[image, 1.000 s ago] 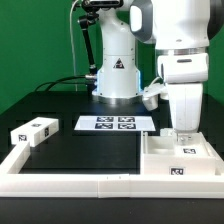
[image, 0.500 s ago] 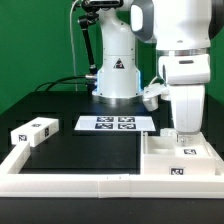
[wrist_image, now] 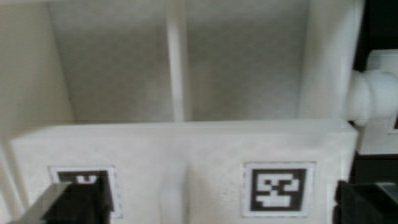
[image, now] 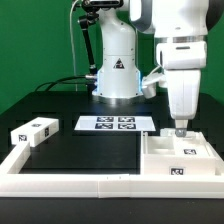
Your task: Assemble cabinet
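Note:
The cabinet body (image: 178,160), a white box of panels with small black-and-white tags, lies at the exterior view's right, against the corner of the border rails. My gripper (image: 179,130) hangs just above its far edge, pointing down. In the wrist view the cabinet (wrist_image: 196,150) fills the frame, with two tags on its near panel. My gripper (wrist_image: 214,205) is open there. One dark finger (wrist_image: 63,205) shows at one lower corner and the other at the opposite corner. They are wide apart, with nothing held between them.
A loose white cabinet block (image: 33,131) with tags lies at the exterior view's left, by the rail. The marker board (image: 115,124) lies flat in front of the robot base (image: 116,75). Long white border rails (image: 70,181) run along the front and sides.
My gripper has lifted a little off the cabinet body and shifted slightly toward the exterior view's left. The cabinet parts have not moved.

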### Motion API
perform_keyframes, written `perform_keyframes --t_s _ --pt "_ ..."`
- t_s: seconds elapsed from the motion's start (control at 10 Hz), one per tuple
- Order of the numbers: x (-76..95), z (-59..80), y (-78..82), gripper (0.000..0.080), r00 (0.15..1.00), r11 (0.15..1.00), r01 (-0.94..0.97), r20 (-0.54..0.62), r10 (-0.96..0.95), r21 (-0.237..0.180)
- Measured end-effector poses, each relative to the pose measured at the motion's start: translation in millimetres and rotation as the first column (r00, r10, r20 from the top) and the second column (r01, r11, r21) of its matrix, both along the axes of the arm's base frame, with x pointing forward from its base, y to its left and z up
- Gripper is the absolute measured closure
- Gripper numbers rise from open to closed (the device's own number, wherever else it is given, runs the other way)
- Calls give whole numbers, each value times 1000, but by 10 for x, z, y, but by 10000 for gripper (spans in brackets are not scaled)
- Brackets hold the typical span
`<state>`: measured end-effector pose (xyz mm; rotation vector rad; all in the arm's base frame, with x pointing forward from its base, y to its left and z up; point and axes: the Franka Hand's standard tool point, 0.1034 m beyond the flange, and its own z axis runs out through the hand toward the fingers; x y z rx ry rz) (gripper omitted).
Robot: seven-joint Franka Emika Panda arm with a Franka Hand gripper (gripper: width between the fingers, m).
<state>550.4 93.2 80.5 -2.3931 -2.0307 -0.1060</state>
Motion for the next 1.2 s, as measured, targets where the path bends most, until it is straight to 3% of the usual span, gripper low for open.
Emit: perform_keyframes --t_s 0.1,0.2,0.3,0.8,1.2 --pt "-112 44 25 92 1000 1000 12 13 -12 0" --pt "-259 69 47 19 1000 1000 13 26 -13 1" --pt "-379 53 54 6 999 1000 11 30 -11 2" --pt "-890 -249 84 2 1000 1000 23 -3 -23 18" --pt "-864 -240 71 2 1000 1000 26 -4 -26 17"
